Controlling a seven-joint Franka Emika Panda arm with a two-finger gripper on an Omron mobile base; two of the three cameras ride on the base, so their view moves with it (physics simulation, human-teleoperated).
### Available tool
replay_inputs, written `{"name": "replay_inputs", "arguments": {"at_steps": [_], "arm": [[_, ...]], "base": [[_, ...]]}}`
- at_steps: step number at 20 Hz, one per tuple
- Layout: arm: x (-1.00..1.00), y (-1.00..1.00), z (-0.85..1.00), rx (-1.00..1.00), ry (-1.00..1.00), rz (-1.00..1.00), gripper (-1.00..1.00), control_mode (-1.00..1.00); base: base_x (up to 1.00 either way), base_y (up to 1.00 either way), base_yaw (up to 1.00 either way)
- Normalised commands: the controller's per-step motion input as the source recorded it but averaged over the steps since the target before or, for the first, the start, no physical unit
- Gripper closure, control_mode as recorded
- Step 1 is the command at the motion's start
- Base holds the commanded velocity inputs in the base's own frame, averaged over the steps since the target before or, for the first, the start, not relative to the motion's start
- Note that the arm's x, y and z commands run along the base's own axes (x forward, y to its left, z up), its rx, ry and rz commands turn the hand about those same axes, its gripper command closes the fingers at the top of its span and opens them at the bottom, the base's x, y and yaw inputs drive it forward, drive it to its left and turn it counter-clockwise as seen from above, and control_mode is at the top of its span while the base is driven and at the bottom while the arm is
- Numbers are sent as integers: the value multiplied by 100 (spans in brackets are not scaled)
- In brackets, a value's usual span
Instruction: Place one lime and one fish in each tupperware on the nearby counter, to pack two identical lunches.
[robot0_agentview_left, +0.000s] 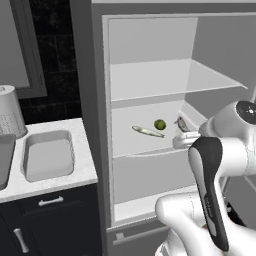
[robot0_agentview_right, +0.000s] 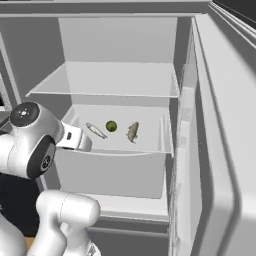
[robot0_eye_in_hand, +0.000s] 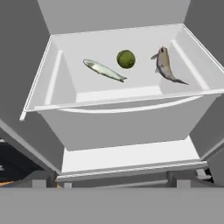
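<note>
Hand view looks down into the open fridge (robot0_eye_in_hand: 43, 26), where the middle shelf (robot0_eye_in_hand: 109, 94) carries a slim silver fish (robot0_eye_in_hand: 104, 70) toward its left edge, a lime (robot0_eye_in_hand: 126, 59) at its middle and a grey-brown fish (robot0_eye_in_hand: 165, 64) toward its right edge, all apart. Left base view shows one grey tupperware (robot0_agentview_left: 48, 155) on the counter (robot0_agentview_left: 82, 172), near its right edge beside the fridge. The claw's fingers stand spread wide, holding nothing.
</note>
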Motion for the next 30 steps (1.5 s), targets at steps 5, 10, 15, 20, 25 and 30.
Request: {"name": "replay_inputs", "arguments": {"at_steps": [5,10,15,20,25,30], "arm": [[60,-3,-44,-4,-7,5,-100,-100],[81,13,-36,-7,-5,6,-100,-100],[67,10,-22,-7,-2,5,-100,-100],[56,13,-17,-3,3,7,-100,-100],[51,1,-10,0,11,7,-100,-100],[52,2,-13,0,9,6,-100,-100]], "base": [[0,0,0],[0,0,0],[0,0,0],[0,0,0],[0,0,0],[0,0,0]]}}
